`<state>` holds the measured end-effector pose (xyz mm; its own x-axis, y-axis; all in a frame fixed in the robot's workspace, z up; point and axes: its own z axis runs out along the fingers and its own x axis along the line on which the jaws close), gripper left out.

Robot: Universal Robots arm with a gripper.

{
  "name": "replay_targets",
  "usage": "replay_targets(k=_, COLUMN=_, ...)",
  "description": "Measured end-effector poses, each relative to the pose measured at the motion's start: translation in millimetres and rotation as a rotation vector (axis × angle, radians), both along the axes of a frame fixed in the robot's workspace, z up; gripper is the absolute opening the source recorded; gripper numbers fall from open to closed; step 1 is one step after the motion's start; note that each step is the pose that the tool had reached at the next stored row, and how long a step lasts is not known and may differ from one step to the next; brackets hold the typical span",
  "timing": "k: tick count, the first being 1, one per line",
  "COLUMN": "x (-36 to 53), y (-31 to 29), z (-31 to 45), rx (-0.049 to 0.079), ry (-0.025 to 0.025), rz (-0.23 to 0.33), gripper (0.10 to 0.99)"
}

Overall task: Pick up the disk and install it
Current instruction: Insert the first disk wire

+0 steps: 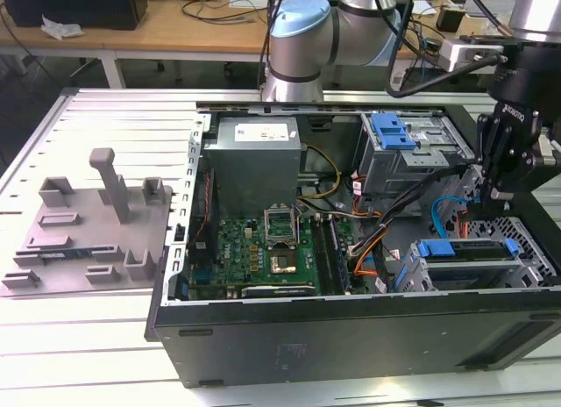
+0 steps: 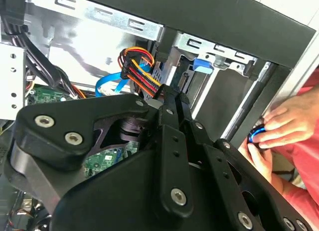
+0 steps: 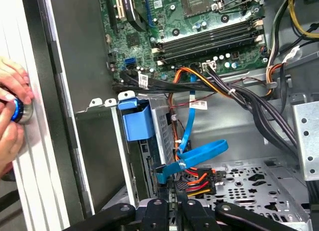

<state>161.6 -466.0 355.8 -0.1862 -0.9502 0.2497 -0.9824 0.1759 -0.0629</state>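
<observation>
White bench (image 1: 88,100), open case (image 1: 351,328). Exterior view: disk (image 1: 465,249) in cage (image 1: 529,271); gripper (image 1: 498,195) nearby, closed, holding a cable plug. Both wrist views: hand (image 2: 291,122) outside case.

Pale ribbed metal bench (image 1: 114,117), and on it an open black computer case (image 1: 351,341) lying on its side. Beside that, at the exterior view's left, a grey moulded plastic fixture (image 1: 88,227).

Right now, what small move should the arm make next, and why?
Probably move the held plug a little down and towards the disk cage: the disk already sits in its cage, and the plug has yet to go into the disk.
</observation>
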Motion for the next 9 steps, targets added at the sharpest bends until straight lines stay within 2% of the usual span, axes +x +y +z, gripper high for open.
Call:
replay_targets(k=5, x=0.0, y=-6.8, z=2.0, rx=0.015, ry=0.0000, rz=0.010, gripper=0.165)
replay_targets(k=9, x=0.0, y=-12.3, z=2.7, rx=0.036, ry=-0.0001, rz=0.019, gripper=0.165)
